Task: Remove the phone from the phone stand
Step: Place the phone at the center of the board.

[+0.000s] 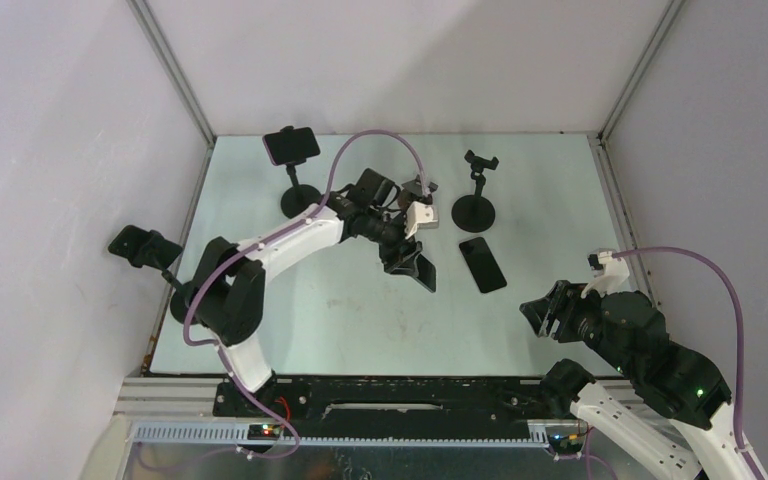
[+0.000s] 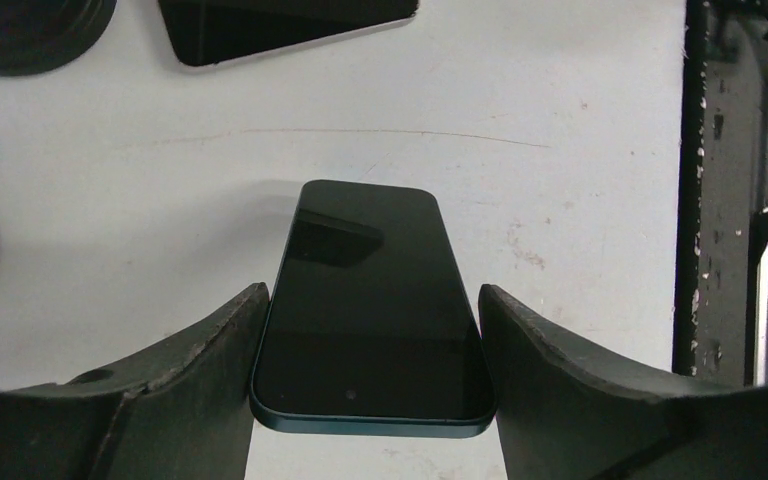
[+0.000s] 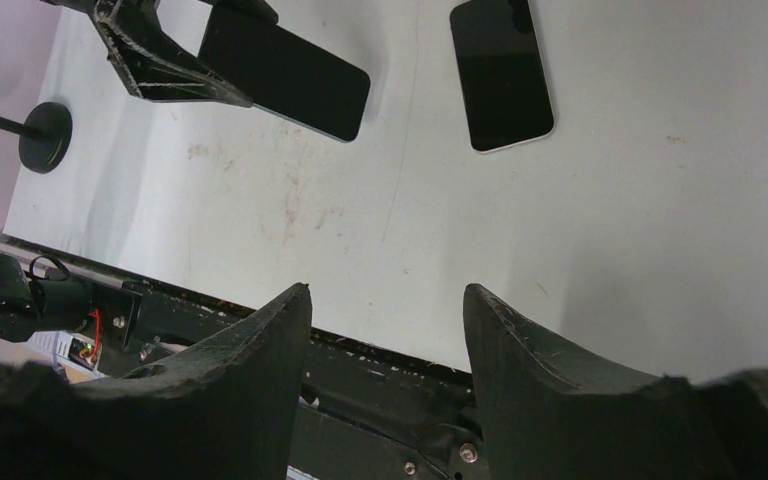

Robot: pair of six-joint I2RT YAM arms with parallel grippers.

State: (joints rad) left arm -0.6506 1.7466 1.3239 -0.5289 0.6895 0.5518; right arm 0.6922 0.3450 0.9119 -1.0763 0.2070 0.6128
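- Between the fingers (image 2: 215,350) of the left gripper (image 2: 372,292) sits the phone (image 2: 365,330), screen up and dark. Each long edge meets one finger, so the gripper is closed onto the phone's width.
- Position of the phone: near the middle of the counter (image 1: 340,310), out of any stand, with its free end pointing away from the gripper. A shadow lies under that end; whether it touches the counter cannot be told.
- Empty stand (image 1: 475,212): behind and to the right of the phone, well apart from it. It is upright on a round black base, and its clamp (image 1: 481,160) holds nothing.
- Second phone (image 1: 482,264): flat on the counter, screen up, just right of the held phone and in front of the empty stand's base. It touches neither.
- Rear stand (image 1: 300,198): at the back left, upright, with a third phone (image 1: 290,145) gripped sideways in its clamp.
- Left stand (image 1: 145,247): by the left wall, carrying a dark slab too dim to identify. Its base is partly hidden behind the left arm.
- Right gripper (image 3: 385,305): at the near right of the counter, well apart from both phones. Its fingers are spread wide with only bare counter between them.
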